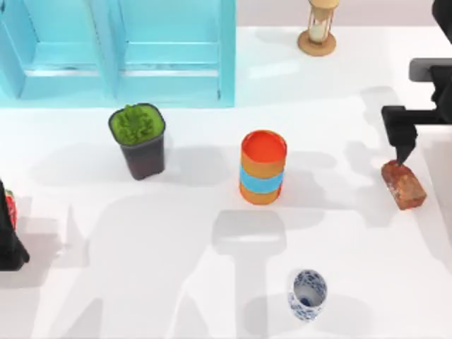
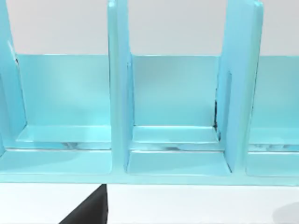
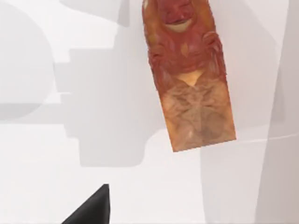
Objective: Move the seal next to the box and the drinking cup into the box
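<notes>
Seal point(image 1: 404, 185) lying flat near table's right edge, my right gripper point(image 1: 402, 152) hovering right above its far end.
Can't tell if those fingers are open or closed tbh. Drinking cup point(image 1: 307, 294) sitting at front center, box point(image 1: 116, 49) way off back-left; left arm parked at left edge.

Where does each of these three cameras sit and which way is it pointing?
Top view: above the table, looking down on the white table, turquoise compartmented box, orange cylinder and blue-patterned white cup; right gripper at the right edge, left gripper at the left edge.
Left wrist view: faces the box's compartments; a dark fingertip shows.
Right wrist view: looks down on the reddish-brown mottled seal block.
Shared: the seal, also in the top view.
</notes>
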Robot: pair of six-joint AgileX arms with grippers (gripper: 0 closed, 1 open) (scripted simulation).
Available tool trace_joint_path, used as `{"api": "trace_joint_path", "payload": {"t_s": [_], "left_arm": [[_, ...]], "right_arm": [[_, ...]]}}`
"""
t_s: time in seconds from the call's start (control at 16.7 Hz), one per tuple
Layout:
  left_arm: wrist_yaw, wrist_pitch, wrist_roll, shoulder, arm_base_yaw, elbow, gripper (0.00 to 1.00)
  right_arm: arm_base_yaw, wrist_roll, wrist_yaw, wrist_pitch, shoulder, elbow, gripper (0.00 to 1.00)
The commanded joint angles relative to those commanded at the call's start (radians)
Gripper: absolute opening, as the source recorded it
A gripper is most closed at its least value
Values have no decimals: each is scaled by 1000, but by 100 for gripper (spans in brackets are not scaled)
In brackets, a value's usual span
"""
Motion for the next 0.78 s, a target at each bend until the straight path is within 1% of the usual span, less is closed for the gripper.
{"api": "trace_joint_path", "payload": {"t_s": [0.78], "left_arm": [[0, 0, 0, 0, 0, 0, 100]], "right_arm": [[-1, -3, -1, -208, -14, 190, 100]]}}
